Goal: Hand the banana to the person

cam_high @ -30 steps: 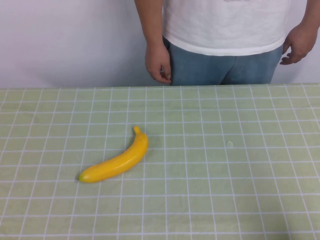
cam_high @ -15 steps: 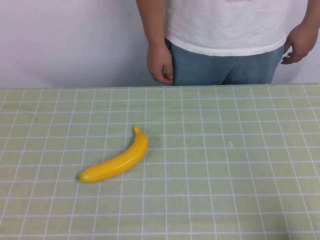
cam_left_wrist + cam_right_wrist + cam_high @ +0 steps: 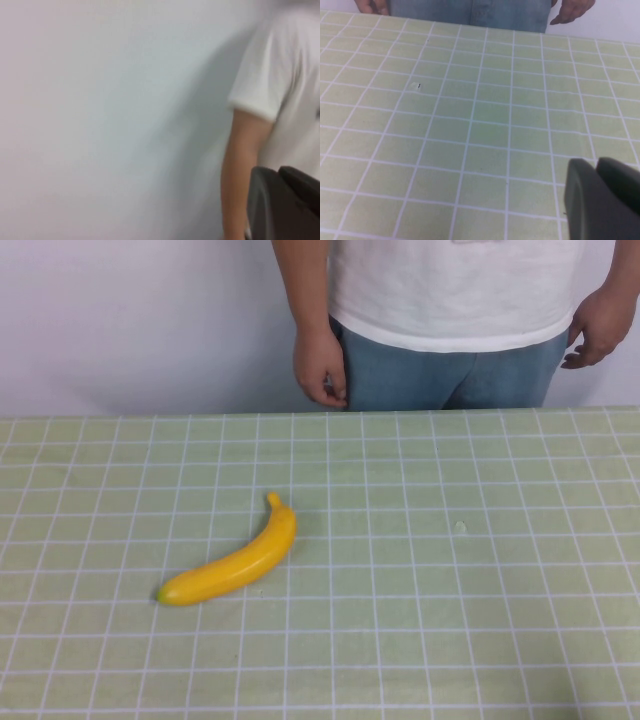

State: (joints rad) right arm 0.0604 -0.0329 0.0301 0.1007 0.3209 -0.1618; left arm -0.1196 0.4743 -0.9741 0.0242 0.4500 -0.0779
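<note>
The yellow banana (image 3: 235, 562) lies flat on the green checked table (image 3: 450, 620), left of the middle, stem toward the far side. The person (image 3: 450, 300) in a white t-shirt and blue jeans stands behind the far edge with both hands hanging down. Neither gripper shows in the high view. My left gripper (image 3: 277, 172) is shut and empty, raised and facing the wall and the person's arm (image 3: 245, 160). My right gripper (image 3: 595, 165) is shut and empty, low over the right part of the table (image 3: 470, 125). The banana is out of both wrist views.
A small pale speck (image 3: 460, 527) lies on the tablecloth right of the middle; it also shows in the right wrist view (image 3: 416, 86). A plain white wall (image 3: 130, 320) stands behind the table. The person's jeans (image 3: 470, 10) are at the far edge.
The person has shifted very slightly to the right. The banana has not moved.
</note>
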